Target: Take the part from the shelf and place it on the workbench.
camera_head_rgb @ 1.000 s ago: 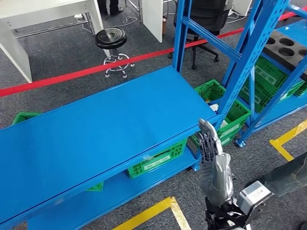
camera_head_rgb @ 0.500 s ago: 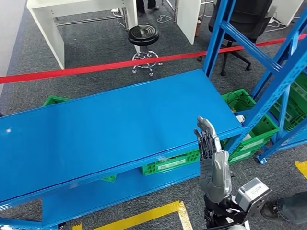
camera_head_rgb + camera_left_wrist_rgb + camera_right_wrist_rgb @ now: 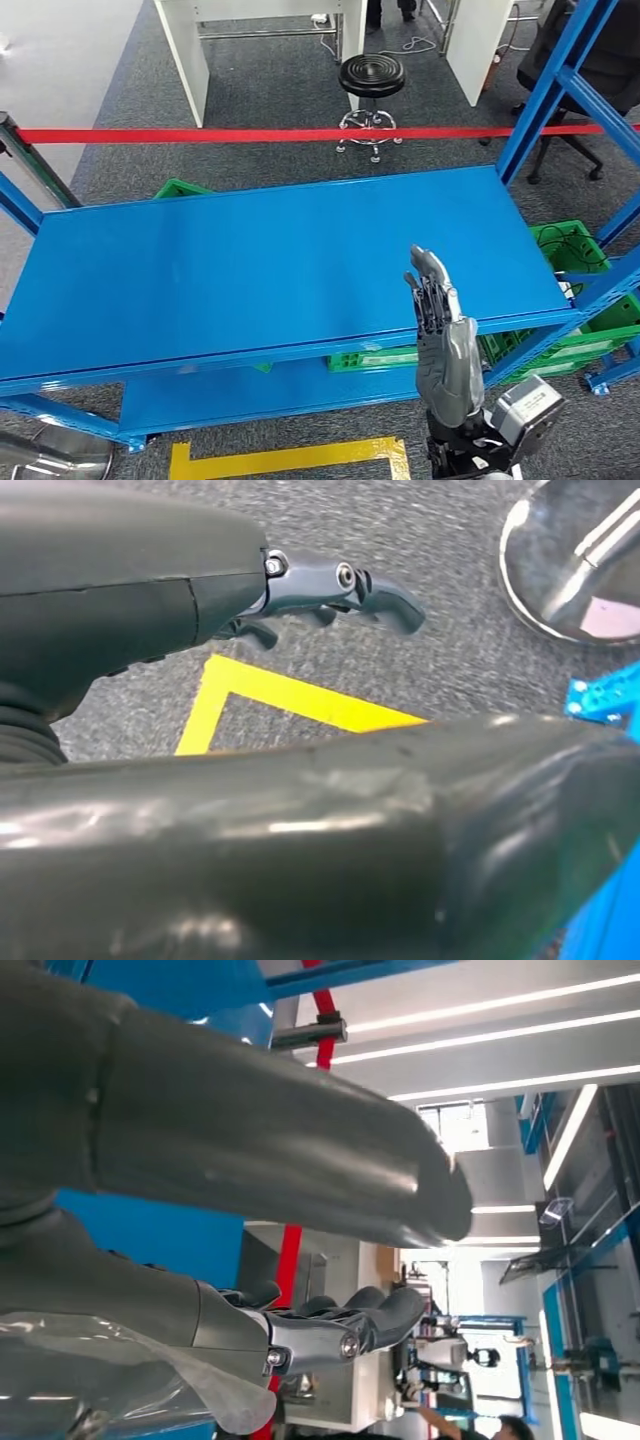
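A long blue shelf board point(image 3: 249, 270) on blue uprights spans the head view in front of me. My right hand point(image 3: 445, 345) is raised before its front edge at the right, fingers straight and pointing up, holding nothing. In the right wrist view that hand point(image 3: 324, 1335) has its fingers point(image 3: 377, 1320) stretched out and apart from the thumb point(image 3: 264, 1130). In the left wrist view my left hand point(image 3: 249, 590) hangs over grey carpet with its fingers point(image 3: 347, 580) extended and nothing in them.
Green crates point(image 3: 573, 245) sit on the lower shelf level and the floor at the right. A red barrier tape point(image 3: 226, 134), a black stool point(image 3: 370, 76) and white desks stand beyond the shelf. Yellow floor tape point(image 3: 287, 458) and a shiny metal base point(image 3: 53, 455) lie near me.
The whole picture has shifted right, so the camera has turned left along the shelf. My right hand keeps the same raised pose.
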Robot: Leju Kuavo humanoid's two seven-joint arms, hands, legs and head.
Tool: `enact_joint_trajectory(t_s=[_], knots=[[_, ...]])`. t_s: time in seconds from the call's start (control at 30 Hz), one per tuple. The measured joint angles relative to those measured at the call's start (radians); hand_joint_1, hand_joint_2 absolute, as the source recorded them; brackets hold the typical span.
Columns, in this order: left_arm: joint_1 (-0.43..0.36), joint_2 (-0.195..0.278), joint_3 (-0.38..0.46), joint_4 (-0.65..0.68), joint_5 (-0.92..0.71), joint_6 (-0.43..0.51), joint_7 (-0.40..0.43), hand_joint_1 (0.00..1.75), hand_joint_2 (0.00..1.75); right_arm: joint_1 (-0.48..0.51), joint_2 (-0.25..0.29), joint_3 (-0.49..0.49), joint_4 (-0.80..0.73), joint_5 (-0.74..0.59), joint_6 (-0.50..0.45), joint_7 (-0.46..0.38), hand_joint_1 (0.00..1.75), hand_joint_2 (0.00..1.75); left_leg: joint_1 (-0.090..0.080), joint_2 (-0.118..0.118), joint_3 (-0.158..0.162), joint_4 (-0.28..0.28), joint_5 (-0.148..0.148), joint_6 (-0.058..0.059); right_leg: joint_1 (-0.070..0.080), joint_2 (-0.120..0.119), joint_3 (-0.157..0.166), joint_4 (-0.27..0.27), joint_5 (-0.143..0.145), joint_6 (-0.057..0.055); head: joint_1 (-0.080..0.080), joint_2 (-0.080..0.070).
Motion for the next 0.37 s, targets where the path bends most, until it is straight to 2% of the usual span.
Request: enact_joint_trajectory(t_s=[0.03, 0.07, 0.1, 0.13, 0.2, 0.23, 0.27, 0.3, 0.33, 0.37], knots=[[0.001, 0.0, 0.0, 0.0, 0.0, 0.0, 0.0, 0.0, 0.0, 0.0, 0.0, 0.0, 0.0, 0.0, 0.0, 0.0, 0.0, 0.0, 0.003, -0.01, -0.003, 0.0, 0.002, -0.006, 0.001, -0.01, 0.002, 0.0, 0.001, -0.005, 0.0, 0.0], [0.002, 0.0, 0.0, 0.0, -0.001, 0.0, 0.0, 0.0, 0.0, -0.001, 0.0, 0.0, 0.0, 0.001, -0.001, 0.0, 0.0, 0.0, 0.004, -0.01, -0.006, 0.003, 0.001, -0.012, 0.001, -0.021, 0.003, -0.002, 0.002, -0.01, 0.0, 0.0], [0.002, 0.001, 0.0, 0.0, -0.001, 0.001, 0.0, 0.0, 0.0, -0.003, 0.0, 0.0, 0.0, 0.001, -0.001, 0.0, 0.0, 0.0, 0.003, 0.004, -0.011, 0.016, -0.008, -0.017, 0.0, -0.032, 0.005, -0.004, 0.004, -0.016, -0.003, 0.0], [0.001, 0.001, 0.0, 0.0, -0.001, 0.001, 0.0, 0.0, 0.0, -0.004, 0.0, 0.0, 0.0, 0.003, -0.001, -0.001, 0.0, 0.0, 0.002, 0.028, -0.025, 0.048, -0.028, -0.022, -0.001, -0.043, 0.008, -0.006, 0.004, -0.022, -0.007, 0.0], [-0.002, 0.001, 0.0, 0.0, -0.001, 0.001, 0.0, 0.0, 0.0, -0.002, 0.0, -0.001, 0.0, 0.01, -0.004, -0.002, 0.0, 0.0, 0.001, 0.079, -0.08, 0.168, -0.09, -0.03, 0.001, -0.065, 0.01, -0.007, 0.002, -0.029, -0.014, 0.0], [-0.003, 0.001, 0.0, 0.0, -0.001, 0.001, 0.0, 0.0, 0.0, -0.001, 0.0, -0.001, 0.0, 0.015, -0.008, -0.003, 0.0, 0.0, 0.003, 0.09, -0.109, 0.232, -0.116, -0.032, 0.002, -0.074, 0.011, -0.007, 0.001, -0.031, -0.014, 0.0], [-0.002, 0.001, 0.0, 0.0, -0.001, 0.001, 0.0, 0.0, 0.0, 0.0, 0.0, -0.001, 0.0, 0.02, -0.013, -0.004, 0.0, 0.0, 0.004, 0.094, -0.128, 0.273, -0.126, -0.032, 0.003, -0.082, 0.011, -0.007, 0.0, -0.032, -0.014, 0.0], [-0.002, 0.001, 0.001, 0.0, -0.001, 0.001, 0.0, 0.0, 0.0, 0.001, 0.0, -0.001, 0.0, 0.025, -0.017, -0.006, 0.0, 0.0, 0.004, 0.096, -0.13, 0.279, -0.117, -0.031, 0.004, -0.088, 0.013, -0.007, -0.001, -0.032, -0.014, 0.0], [-0.001, 0.002, 0.001, 0.0, -0.001, 0.001, 0.0, 0.0, 0.0, 0.001, 0.0, -0.001, 0.0, 0.029, -0.02, -0.007, 0.0, 0.0, 0.004, 0.096, -0.112, 0.243, -0.088, -0.029, 0.004, -0.092, 0.015, -0.007, -0.002, -0.032, -0.014, 0.0], [-0.001, 0.002, 0.001, 0.0, -0.001, 0.001, 0.0, 0.0, 0.0, 0.001, 0.0, -0.002, 0.0, 0.031, -0.022, -0.008, 0.0, 0.0, 0.004, 0.096, -0.1, 0.221, -0.071, -0.027, 0.005, -0.093, 0.016, -0.007, -0.003, -0.032, -0.014, 0.0]])
